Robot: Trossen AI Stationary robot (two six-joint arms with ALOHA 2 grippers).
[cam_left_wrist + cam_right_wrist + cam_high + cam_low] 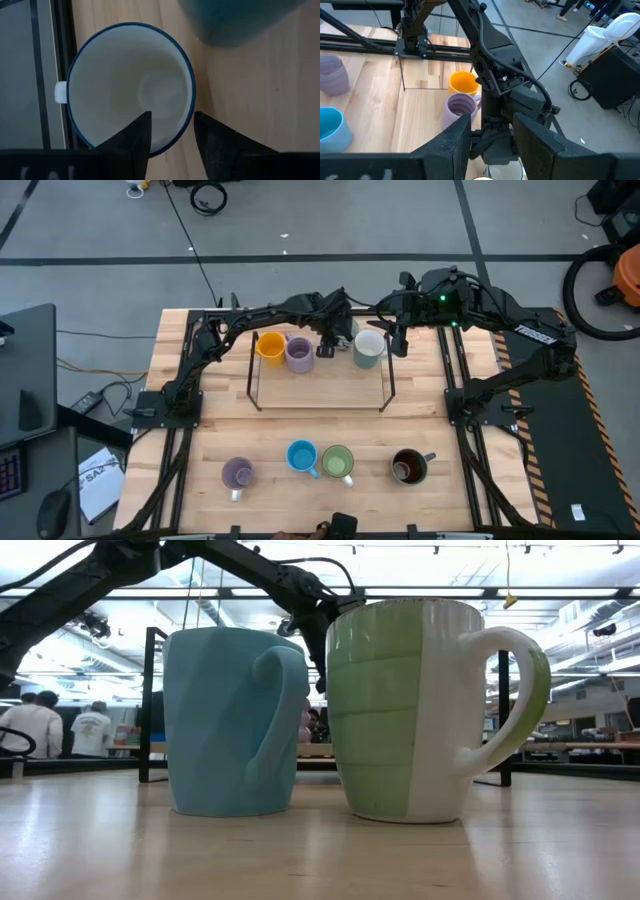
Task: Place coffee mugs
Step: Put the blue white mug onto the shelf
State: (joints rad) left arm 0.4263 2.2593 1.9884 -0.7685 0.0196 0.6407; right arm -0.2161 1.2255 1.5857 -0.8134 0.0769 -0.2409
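My left gripper [330, 338] points down over a white mug with a blue rim [130, 85], which stands on the table by the black frame. It is open [171, 130], with one finger inside the mug and one outside its rim, and a gap shows. An orange mug [270, 345], a lavender mug [299, 354] and a pale grey mug [368, 347] stand inside the frame. My right gripper [397, 340] hovers open beside the grey mug [491, 135]. A second lavender mug [237, 473], a blue mug [302, 456], a green mug [337, 463] and a dark brown mug [408, 467] stand along the near edge.
A thin black wire frame [385, 385] encloses the far-middle of the table around the placed mugs. Both arms' black base rails [170, 450] run along the left and right sides. People stand far off in the room [40, 725]. Bare wood lies between the frame and the near row.
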